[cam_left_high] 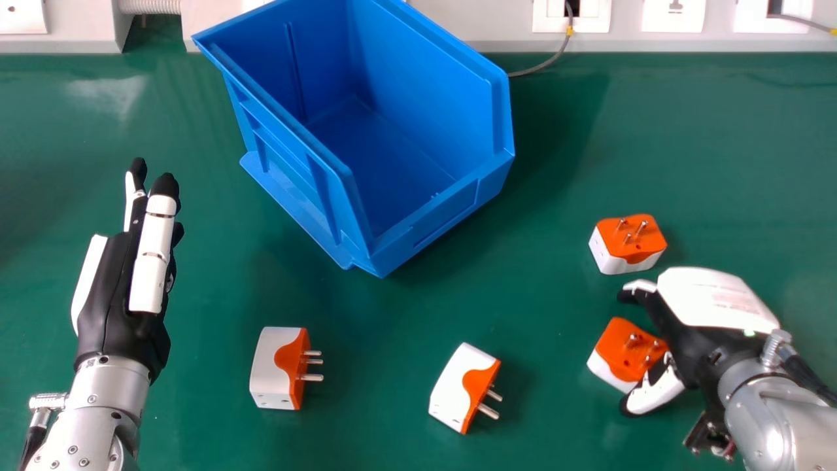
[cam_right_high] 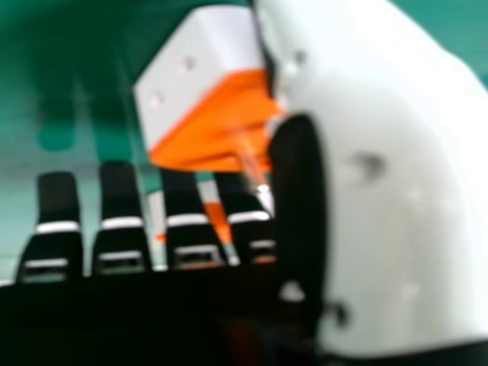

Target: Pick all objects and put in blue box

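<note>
right hand (cam_left_high: 713, 307): fingers and thumb held apart | nearest plug adapter (cam_left_high: 616, 345): bracketed between them, pins up | closure judged due

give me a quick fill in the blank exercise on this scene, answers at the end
The plug adapters number ____ in all.
The adapter between thumb and fingers is at the robot's ____ hand.
The storage bin is coloured ____.
It stands on a tabletop coloured ____.

Missing words: four; right; blue; green
</note>
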{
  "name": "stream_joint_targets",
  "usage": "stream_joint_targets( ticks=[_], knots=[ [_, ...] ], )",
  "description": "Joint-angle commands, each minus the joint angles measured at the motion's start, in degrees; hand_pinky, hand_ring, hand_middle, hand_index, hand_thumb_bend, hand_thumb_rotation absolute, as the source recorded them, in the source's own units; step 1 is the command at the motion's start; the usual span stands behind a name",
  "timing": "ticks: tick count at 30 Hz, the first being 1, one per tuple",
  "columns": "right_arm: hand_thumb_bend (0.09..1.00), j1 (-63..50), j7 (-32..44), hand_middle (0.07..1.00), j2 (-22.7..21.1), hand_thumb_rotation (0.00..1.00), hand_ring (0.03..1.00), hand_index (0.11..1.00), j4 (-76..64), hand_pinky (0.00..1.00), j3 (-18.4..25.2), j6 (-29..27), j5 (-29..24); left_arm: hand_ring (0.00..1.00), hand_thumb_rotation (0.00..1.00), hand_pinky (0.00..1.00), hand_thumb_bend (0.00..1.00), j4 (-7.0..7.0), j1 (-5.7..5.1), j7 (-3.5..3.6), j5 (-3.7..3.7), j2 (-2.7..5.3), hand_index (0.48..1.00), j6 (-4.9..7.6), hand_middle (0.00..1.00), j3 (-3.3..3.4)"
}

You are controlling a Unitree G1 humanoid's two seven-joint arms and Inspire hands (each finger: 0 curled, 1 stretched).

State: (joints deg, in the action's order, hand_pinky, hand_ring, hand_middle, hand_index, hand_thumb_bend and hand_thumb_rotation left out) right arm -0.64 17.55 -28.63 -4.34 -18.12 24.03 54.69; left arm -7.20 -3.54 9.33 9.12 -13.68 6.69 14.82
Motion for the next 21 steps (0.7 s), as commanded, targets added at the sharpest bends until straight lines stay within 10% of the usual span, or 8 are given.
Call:
stream_joint_targets(
  ticks=[1,21],
  knots=[
    [0.483,-1.5,-0.6,0.589,-0.2,0.02,0.530,0.604,4.6,0.34,-0.4,1.1,0.4,1.00,1.00,1.00,0.53,2.11,0.05,-0.21,0.06,0.30,1.000,0.11,1.00,-0.08],
    [0.509,-0.4,-3.4,0.490,0.0,0.00,0.408,0.508,7.9,0.16,-1.4,2.6,1.0,1.00,1.00,1.00,0.56,2.49,-0.17,0.37,0.54,0.42,1.000,-0.17,1.00,0.26]
  ],
)
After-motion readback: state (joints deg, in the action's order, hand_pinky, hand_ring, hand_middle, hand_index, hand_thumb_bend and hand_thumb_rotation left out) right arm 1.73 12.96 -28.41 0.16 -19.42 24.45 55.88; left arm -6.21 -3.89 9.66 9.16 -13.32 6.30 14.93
